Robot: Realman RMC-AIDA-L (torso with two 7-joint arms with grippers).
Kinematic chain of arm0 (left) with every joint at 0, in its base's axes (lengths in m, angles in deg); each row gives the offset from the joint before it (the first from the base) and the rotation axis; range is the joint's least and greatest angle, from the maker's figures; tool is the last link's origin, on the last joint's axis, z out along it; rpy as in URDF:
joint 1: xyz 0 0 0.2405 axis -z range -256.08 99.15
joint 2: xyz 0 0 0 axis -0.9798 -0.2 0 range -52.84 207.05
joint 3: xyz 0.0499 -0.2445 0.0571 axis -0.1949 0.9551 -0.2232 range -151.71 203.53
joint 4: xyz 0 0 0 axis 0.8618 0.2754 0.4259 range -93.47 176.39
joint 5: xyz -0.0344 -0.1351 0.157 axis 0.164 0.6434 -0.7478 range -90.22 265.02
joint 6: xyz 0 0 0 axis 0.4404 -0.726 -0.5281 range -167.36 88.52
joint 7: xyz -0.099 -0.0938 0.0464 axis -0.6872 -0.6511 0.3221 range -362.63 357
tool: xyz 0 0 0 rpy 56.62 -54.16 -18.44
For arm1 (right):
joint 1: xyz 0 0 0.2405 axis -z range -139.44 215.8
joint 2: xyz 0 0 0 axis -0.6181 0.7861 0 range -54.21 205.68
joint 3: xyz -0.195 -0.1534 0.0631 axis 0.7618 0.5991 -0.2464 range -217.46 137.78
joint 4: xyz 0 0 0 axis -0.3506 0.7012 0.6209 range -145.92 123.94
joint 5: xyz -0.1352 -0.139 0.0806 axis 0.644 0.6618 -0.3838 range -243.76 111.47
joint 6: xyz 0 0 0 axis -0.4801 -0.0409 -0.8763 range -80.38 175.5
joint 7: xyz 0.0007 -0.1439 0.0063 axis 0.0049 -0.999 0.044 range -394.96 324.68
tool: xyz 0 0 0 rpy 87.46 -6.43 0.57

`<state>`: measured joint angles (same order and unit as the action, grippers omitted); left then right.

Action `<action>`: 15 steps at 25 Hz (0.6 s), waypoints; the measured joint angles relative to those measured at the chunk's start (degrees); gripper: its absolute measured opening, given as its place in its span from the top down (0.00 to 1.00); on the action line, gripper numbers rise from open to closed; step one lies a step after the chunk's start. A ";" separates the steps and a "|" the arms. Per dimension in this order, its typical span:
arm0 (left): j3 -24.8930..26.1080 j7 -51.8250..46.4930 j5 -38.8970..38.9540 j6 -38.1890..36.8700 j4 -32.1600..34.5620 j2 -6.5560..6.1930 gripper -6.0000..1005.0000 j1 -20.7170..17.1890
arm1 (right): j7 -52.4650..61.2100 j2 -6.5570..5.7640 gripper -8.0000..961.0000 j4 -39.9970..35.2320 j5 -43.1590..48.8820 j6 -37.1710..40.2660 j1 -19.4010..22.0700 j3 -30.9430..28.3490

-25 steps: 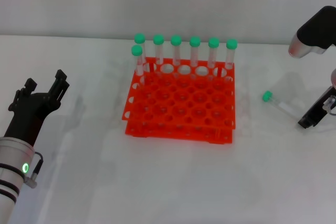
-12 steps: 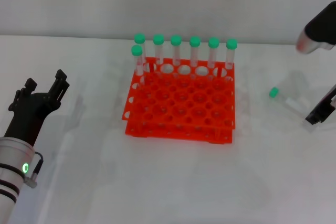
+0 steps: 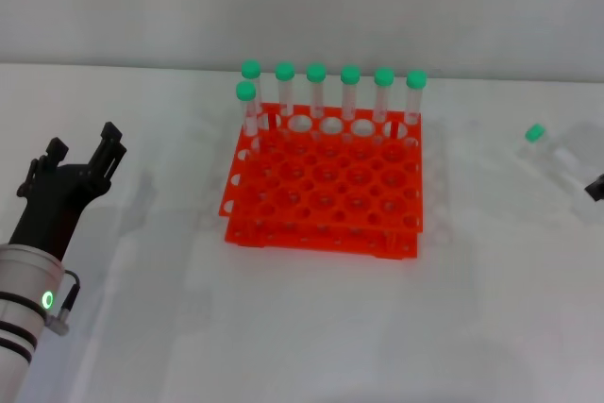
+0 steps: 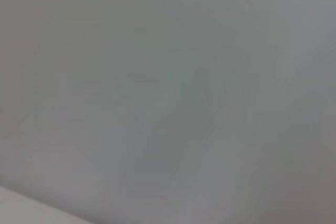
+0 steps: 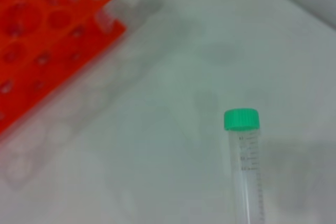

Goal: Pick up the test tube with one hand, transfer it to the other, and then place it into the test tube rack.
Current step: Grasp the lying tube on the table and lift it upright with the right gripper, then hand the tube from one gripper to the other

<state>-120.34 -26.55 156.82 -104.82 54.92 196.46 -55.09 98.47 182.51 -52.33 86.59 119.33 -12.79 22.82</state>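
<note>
The test tube (image 3: 547, 143), clear with a green cap, hangs tilted above the table at the far right, well away from the rack. Only a dark tip of my right gripper (image 3: 596, 188) shows at the picture's edge, at the tube's lower end, shut on it. The right wrist view shows the test tube (image 5: 245, 156) cap-first over the white table, with its shadow apart from it. The orange-red test tube rack (image 3: 321, 205) stands mid-table. My left gripper (image 3: 80, 165) rests open at the left, far from the tube.
Several green-capped tubes (image 3: 317, 92) stand upright along the rack's back row and far left corner. A corner of the rack (image 5: 47, 35) shows in the right wrist view. The white table (image 3: 302, 327) stretches in front of the rack. A pale wall runs behind.
The right gripper has lifted the tube off the table and carried it up and to the right, towards the edge of the head view. The left arm has stayed still.
</note>
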 joint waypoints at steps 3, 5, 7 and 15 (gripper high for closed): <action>0.00 0.00 -0.12 -1.68 -0.21 0.00 0.14 0.08 | -1.99 0.36 0.80 -2.72 -1.80 0.20 2.46 -3.99; 0.00 0.00 -0.19 -2.31 -0.27 0.00 0.14 0.10 | -6.31 0.85 0.80 -3.86 -5.85 0.91 4.51 -8.18; 0.00 0.00 -0.26 -2.71 -0.34 -0.04 0.14 0.36 | -10.52 1.28 0.80 -4.55 -9.61 1.78 6.26 -11.76; -0.07 0.00 -0.51 -3.48 -0.37 -0.11 0.14 1.75 | -29.76 4.49 0.80 -5.68 -31.42 2.69 15.72 -24.14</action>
<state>-120.41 -26.55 156.31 -108.30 54.55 196.35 -53.34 68.71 187.01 -58.01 55.17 122.02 2.92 -1.32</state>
